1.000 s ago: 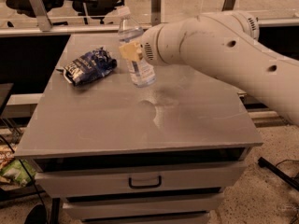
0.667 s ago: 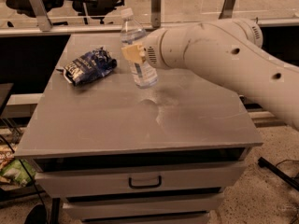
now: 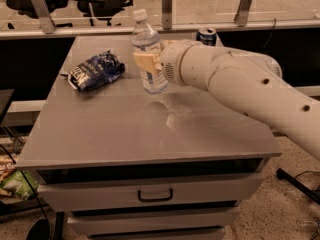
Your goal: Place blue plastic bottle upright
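The bag (image 3: 95, 70) lies flat at the left, well apart from the work. The bottle (image 3: 154, 81) stands upright near the middle of the tabletop (image 3: 100, 129), its base at or just above it. The gripper (image 3: 148, 62) clasps its label band, likely steadying it for release. The can (image 3: 206, 35) sits behind the arm.

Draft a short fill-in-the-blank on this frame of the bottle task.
The pincer, over the table, is ____ on the blue plastic bottle.
The bottle's cap is ____.
The snack bag lies on the bottle's image-____ side.
The soda can stands ____ the arm.
Missing: shut; white; left; behind.
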{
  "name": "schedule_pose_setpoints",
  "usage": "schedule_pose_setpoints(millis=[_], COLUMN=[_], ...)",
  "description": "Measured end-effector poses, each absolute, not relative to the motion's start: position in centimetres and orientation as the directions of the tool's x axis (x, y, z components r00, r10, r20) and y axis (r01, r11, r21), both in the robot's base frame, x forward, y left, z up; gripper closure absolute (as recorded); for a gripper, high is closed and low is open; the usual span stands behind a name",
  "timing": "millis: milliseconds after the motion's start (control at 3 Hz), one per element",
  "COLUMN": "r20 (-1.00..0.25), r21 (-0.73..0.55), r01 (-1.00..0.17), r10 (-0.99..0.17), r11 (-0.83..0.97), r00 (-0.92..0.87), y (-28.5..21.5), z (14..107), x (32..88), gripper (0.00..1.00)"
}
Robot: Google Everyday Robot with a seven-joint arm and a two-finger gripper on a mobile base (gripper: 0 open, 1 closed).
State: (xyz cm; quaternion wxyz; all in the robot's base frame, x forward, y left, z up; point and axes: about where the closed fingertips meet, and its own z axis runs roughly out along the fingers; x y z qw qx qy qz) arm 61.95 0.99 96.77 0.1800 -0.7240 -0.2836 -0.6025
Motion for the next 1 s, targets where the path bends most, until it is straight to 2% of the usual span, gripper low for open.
schedule_pose_setpoints(millis=[333, 1000], r20=[0.987, 0.999], r21=[0.092, 0.018], r01=[0.65, 0.673], r10=[0.156, 0.037], r11=[-0.755, -0.739], r00=[0.041, 0.015], y=[0.9, 0.3], z=[97.1, 96.1], x=[61.7, 60.5], gripper=[1.0, 1.0])
